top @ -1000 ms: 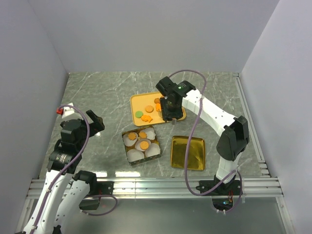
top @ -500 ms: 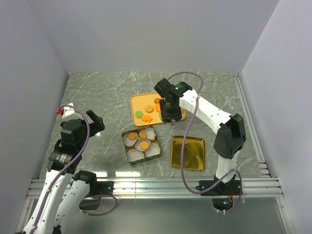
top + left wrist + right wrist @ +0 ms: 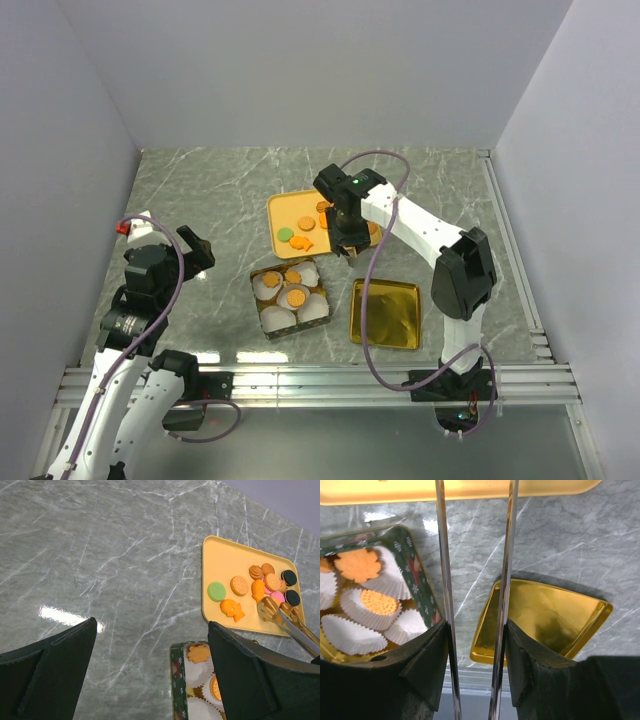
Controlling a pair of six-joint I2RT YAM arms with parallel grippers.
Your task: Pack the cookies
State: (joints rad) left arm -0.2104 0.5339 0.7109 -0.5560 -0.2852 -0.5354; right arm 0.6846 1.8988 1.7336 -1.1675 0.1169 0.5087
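Several cookies [image 3: 303, 226] lie on a yellow tray [image 3: 283, 208]: tan rounds, a fish shape, a green one, pink and black ones [image 3: 240, 585]. A few more cookies [image 3: 357, 564] sit in white paper cups inside a green tin [image 3: 291, 298]. My right gripper [image 3: 347, 235] hangs over the tray's near right edge, shut on metal tongs [image 3: 443, 555]. The tongs' tips [image 3: 268, 608] hover over the tray beside the cookie pile, with nothing seen between them. My left gripper [image 3: 195, 250] stands open at the left, well away from tin and tray.
A gold lid [image 3: 385, 313] lies open side up to the right of the tin. Grey walls enclose the marble table on three sides. A metal rail [image 3: 320, 385] runs along the near edge.
The right arm has lowered the tongs a little over the tray's near right edge. The left arm has stayed still.
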